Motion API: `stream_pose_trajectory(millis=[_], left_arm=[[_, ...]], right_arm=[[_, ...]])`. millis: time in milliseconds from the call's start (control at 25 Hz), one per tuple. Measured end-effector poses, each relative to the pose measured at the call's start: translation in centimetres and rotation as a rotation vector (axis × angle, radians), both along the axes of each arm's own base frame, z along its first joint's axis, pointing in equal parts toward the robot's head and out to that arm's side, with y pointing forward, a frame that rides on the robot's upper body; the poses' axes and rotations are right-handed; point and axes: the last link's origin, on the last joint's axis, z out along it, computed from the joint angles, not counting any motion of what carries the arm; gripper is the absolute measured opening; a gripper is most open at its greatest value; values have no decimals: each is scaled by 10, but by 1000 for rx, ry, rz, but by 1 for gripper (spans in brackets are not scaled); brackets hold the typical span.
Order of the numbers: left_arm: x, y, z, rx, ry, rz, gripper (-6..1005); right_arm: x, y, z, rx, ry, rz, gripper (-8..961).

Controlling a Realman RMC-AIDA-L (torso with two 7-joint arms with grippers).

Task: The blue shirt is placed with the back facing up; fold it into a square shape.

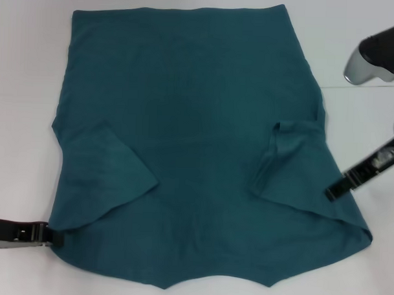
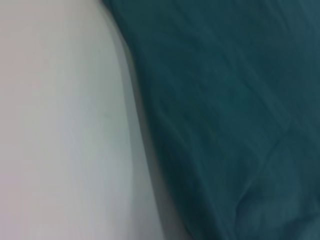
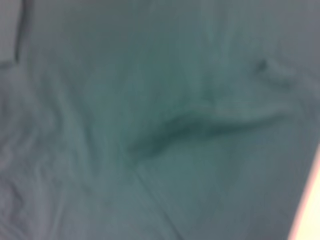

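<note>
The blue shirt [image 1: 197, 141] lies flat on the white table [image 1: 24, 83], plain side up, and takes up most of the head view. Its two sleeves are folded inward onto the body, one [image 1: 109, 167] on the left and one [image 1: 290, 157] on the right. Low at the near left, my left gripper [image 1: 50, 235] meets the shirt's side edge by the corner. From the right, my right gripper [image 1: 330, 192] reaches over the shirt's right border at the folded sleeve. The left wrist view shows the shirt's edge [image 2: 230, 100] against the table [image 2: 60, 125]. The right wrist view is filled with wrinkled cloth [image 3: 150, 100].
Bare white table surrounds the shirt on the left, far and right sides. A silver and black part of the right arm [image 1: 381, 57] hangs over the table at the upper right. A faint seam line [image 1: 361, 87] crosses the tabletop there.
</note>
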Motion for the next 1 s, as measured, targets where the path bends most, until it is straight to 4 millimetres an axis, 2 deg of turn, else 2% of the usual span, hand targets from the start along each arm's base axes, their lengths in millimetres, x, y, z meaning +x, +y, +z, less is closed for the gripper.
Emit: stream_pose_trajectory(millis=[360, 640, 1000], left_arm=[[1, 2, 1, -1, 7, -13, 22], [1, 4, 1, 1, 10, -15, 22], [1, 5, 0, -7, 12, -15, 21]], right_arm=[[32, -27, 5, 7, -21, -174, 815], [51, -33, 4, 56, -11, -210, 795], [62, -36, -8, 39, 17, -242, 711]])
